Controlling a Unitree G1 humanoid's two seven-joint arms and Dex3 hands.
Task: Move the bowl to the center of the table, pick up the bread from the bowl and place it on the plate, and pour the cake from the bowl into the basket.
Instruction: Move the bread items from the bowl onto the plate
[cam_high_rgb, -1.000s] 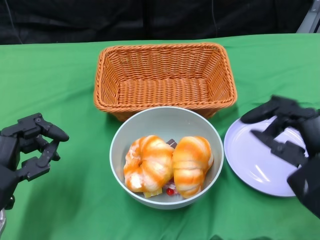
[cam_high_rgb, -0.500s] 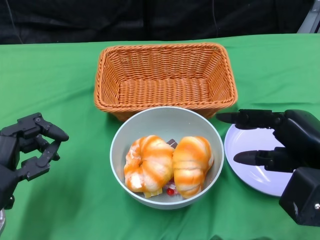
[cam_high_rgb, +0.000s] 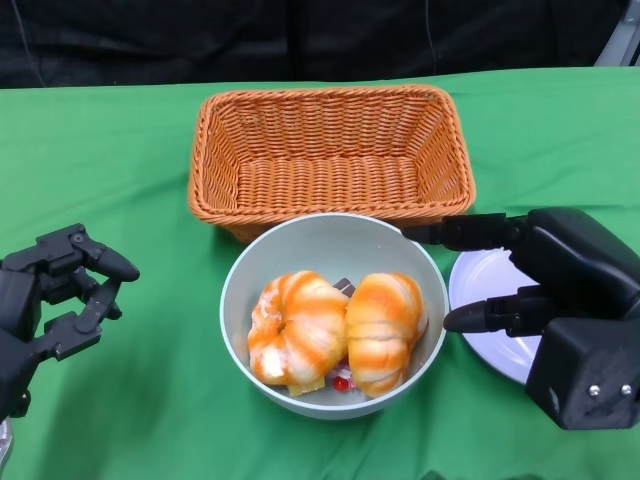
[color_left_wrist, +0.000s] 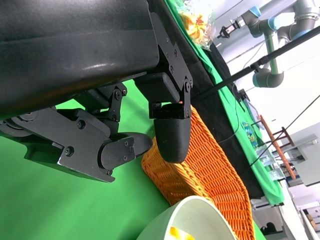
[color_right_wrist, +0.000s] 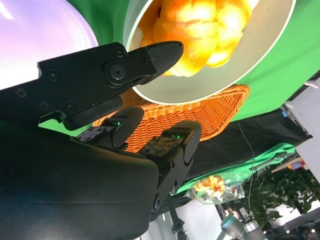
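Head view: glossy orange-striped bread (cam_high_rgb: 340, 330) fills the bowl (cam_high_rgb: 300, 245), perhaps hiding cake; right hand (cam_high_rgb: 540, 285) spread.

table: green cloth (cam_high_rgb: 120, 130) | behind: black curtain (cam_high_rgb: 300, 35) | far off: robot arm (color_left_wrist: 272, 22), leafy plant (color_right_wrist: 272, 192)

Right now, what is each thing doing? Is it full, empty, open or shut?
basket: upright, empty.
bowl: upright, holds two bread pieces and something small beneath.
bread: in the bowl, unheld.
plate: empty, partly under the right hand.
right hand: open, fingers reaching toward the bowl.
left hand: shut, holding nothing.
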